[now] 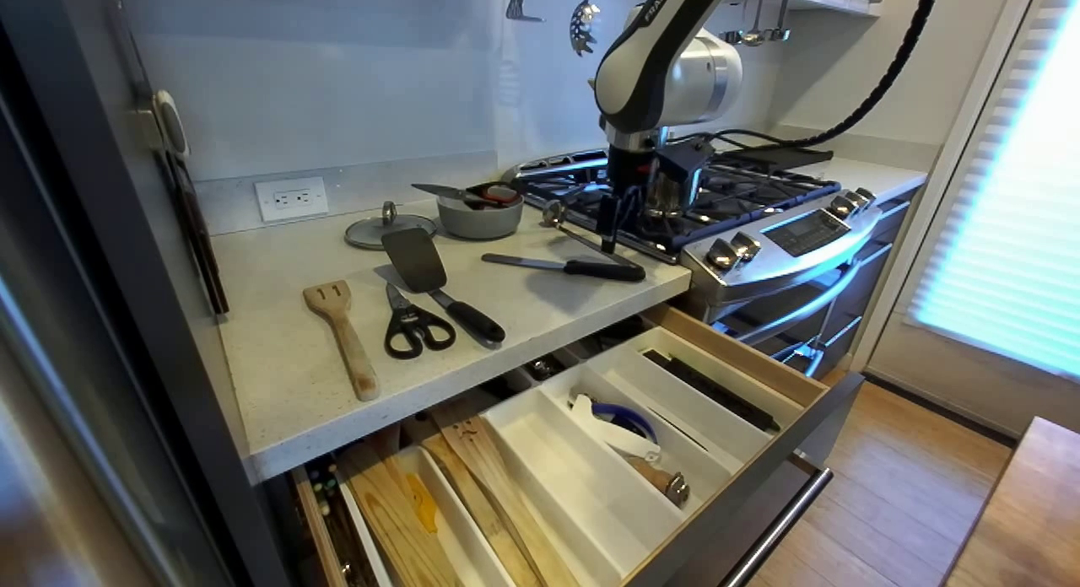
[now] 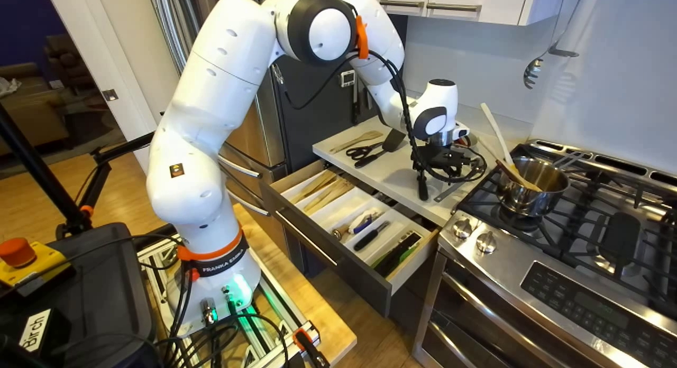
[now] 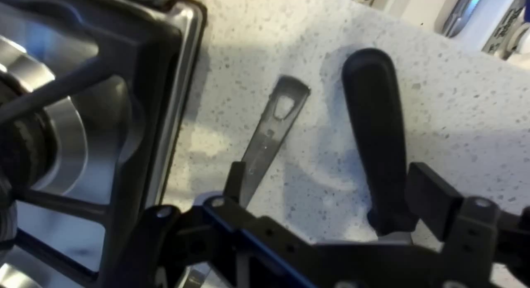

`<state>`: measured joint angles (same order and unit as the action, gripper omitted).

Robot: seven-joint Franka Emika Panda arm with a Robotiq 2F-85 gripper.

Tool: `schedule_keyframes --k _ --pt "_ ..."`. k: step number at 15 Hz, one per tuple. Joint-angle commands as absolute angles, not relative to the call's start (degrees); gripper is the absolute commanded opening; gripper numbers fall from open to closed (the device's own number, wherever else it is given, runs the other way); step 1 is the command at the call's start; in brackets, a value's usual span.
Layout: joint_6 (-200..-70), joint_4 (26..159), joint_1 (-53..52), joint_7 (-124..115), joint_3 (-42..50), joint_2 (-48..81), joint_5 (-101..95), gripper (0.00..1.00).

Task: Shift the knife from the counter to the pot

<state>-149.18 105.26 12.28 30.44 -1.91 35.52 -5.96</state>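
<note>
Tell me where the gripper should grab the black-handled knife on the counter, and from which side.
The knife is best taken by its black handle, likely from straight above, with the gripper closing across its width: the knife lies on the counter, and the handle is thicker than the slim blade. Avoid the metal utensil beside it.

Wrist view close above counter (image 3: 323, 135)
</note>
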Motion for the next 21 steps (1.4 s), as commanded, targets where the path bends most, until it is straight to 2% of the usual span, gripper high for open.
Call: schedule_keyframes --k 1,11,12,14,16,18,19,20,21 --pt "-152.45 102.69 13.55 36.16 -4.19 38.35 -6.94 1.00" --pt "-153.80 105.47 14.87 49.43 -10.93 38.66 -3.86 1.00" --pt "-153.65 105.65 14.67 48.88 -10.51 38.81 -3.59 0.92" --pt "-154.16 107.12 14.56 47.55 -9.85 38.26 -3.12 0.85" --pt "-154.57 108.68 14.73 46.70 -9.51 37.62 -2.51 0.89" --pt "-154.96 109.44 15.19 46.82 -9.54 37.47 -1.97 0.83" --pt "-154.93 109.45 15.37 46.69 -9.50 37.53 -1.69 0.76" --pt "-155.04 109.43 15.54 46.52 -9.50 37.68 -1.33 0.75" --pt "-154.90 109.10 15.66 46.13 -9.23 37.98 -1.03 0.68"
